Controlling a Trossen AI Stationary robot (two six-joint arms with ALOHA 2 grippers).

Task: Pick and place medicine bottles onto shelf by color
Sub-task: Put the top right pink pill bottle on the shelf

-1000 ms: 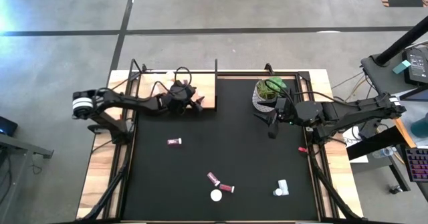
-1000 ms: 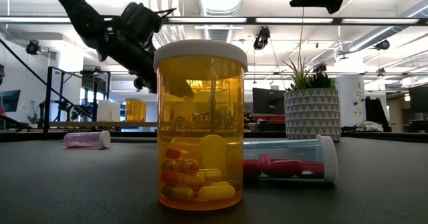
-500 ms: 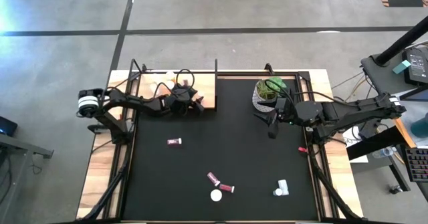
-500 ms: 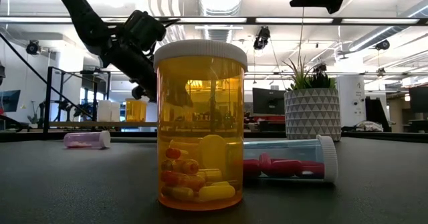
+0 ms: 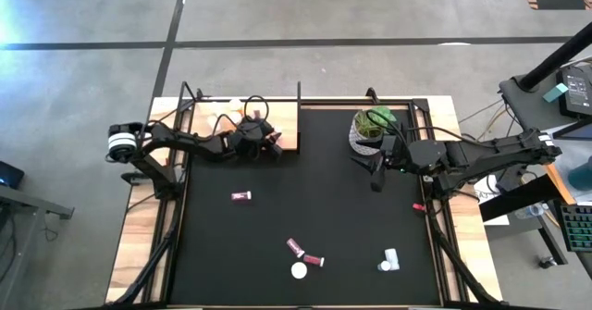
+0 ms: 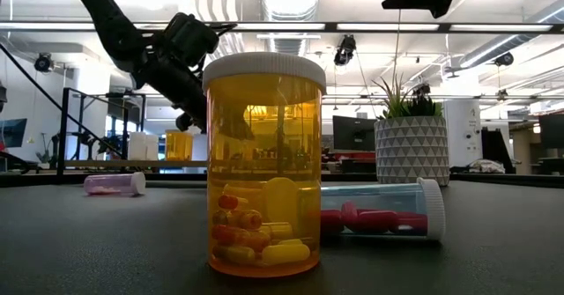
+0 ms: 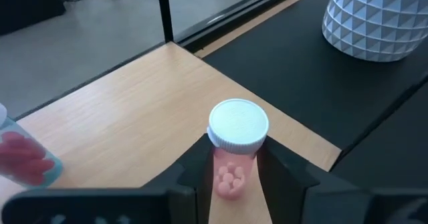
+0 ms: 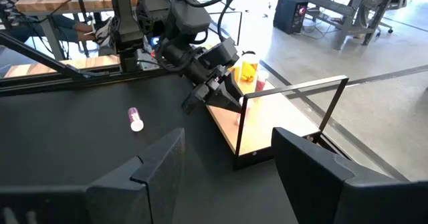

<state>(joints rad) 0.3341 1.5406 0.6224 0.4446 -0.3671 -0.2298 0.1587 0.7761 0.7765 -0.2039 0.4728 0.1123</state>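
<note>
On the pale wooden shelf [image 5: 287, 125] at the table's far left, my left gripper [image 5: 268, 143] is shut on a small medicine bottle [image 7: 231, 150] with a white cap and pink pills. An orange bottle [image 8: 249, 67] and a bottle of red capsules [image 7: 23, 160] stand farther back on the shelf. Loose bottles lie on the black mat: a pink one [image 5: 241, 196], two dark red ones [image 5: 294, 247] [image 5: 315, 260], a white one [image 5: 389, 259]. An orange bottle [image 6: 264, 163] stands upright near the front. My right gripper [image 8: 227, 177] hangs open above the mat's right side, holding nothing. My left gripper pinches the bottle's clear body [image 7: 229, 177] just below the white cap, one finger [image 7: 194, 167] on each side. The fingers come slanting down from the table's left. The bottle stays upright, cap up, over the shelf's near right corner; its base shows between the fingers.
A white faceted pot with a green plant [image 5: 370, 130] stands at the mat's far right, close to my right arm. A black upright frame [image 8: 321, 103] edges the shelf. A tiny red thing [image 5: 418, 206] lies by the mat's right edge. The mat's middle [image 5: 324, 190] is bare.
My left gripper has sunk a little toward the shelf, rolled slightly, and shut on the pink-pill bottle. The bottle has stayed where it was.
</note>
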